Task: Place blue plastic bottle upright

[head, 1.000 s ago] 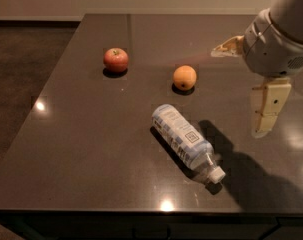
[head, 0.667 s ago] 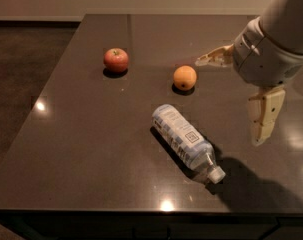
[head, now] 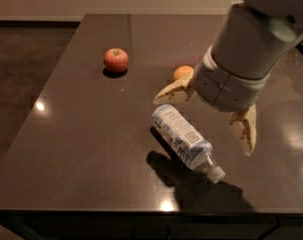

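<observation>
A dark, glossy bench (head: 81,134) fills most of the view, seen from above and in front, with small spots of light reflected on its surface. The bottle (head: 185,142) lies on its side near the middle of the bench, a little toward the front edge. It runs diagonally: its base points to the back left and its white cap (head: 216,174) points to the front right. It is clear plastic with a pale blue and white label wrapped around the body.

The robot arm (head: 251,44), a thick pale grey cylinder, comes in from the upper right corner. At its end, the claw (head: 202,127) hangs over the bottle with its two tan fingers (head: 173,91) spread wide, gripping nothing. One finger points left, above the base end of the bottle. The other points down toward the front, just to the right of the bottle's neck. Neither finger appears to touch the bottle. The arm's shadow (head: 191,184) falls on the bench in front of the bottle.

A red apple (head: 116,60) sits toward the back left of the bench, well apart from the bottle. An orange (head: 182,72) sits farther right, behind the bottle, partly hidden by the claw's left finger. To the left of the bench is a dark floor (head: 21,59).
</observation>
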